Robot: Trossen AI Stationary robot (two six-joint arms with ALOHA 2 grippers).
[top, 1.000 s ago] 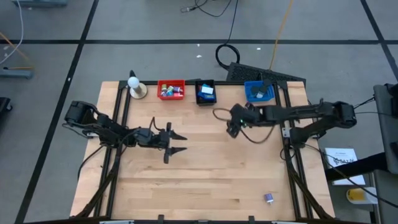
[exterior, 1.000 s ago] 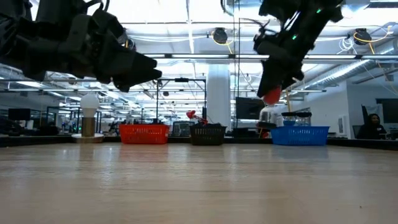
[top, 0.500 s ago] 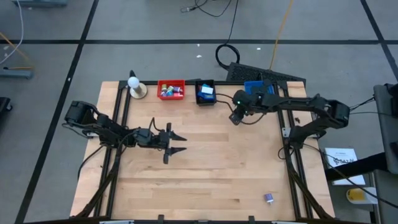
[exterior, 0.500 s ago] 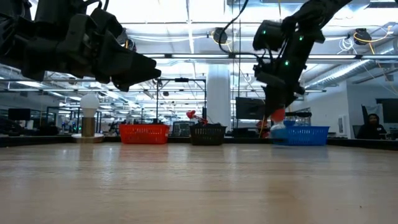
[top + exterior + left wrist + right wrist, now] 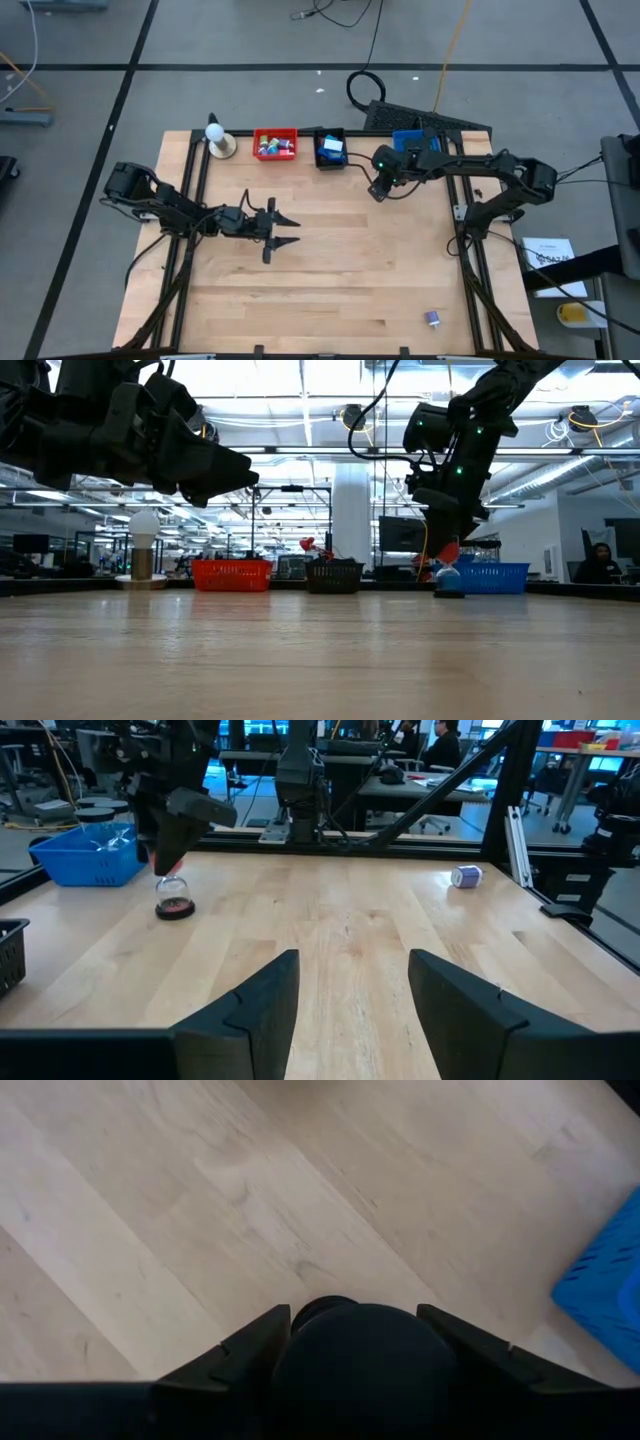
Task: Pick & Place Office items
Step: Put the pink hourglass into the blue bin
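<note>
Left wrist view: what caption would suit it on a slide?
Beyond the left gripper's open fingers: the right gripper over a small hourglass beside the blue bin.

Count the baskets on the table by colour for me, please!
Red basket: 1
Black basket: 1
Blue basket: 1
Total: 3 baskets

A grey floor point(image 5: 90, 110) crossed by dark lines surrounds the light wooden desk point(image 5: 330, 280) in the high view, with cables point(image 5: 365, 85) trailing at upper centre. In the low view, a large hall stretches behind: a white column point(image 5: 352, 510) at centre, bright ceiling lights point(image 5: 280, 375) along the top, and a seated person point(image 5: 603, 563) at far right.
</note>
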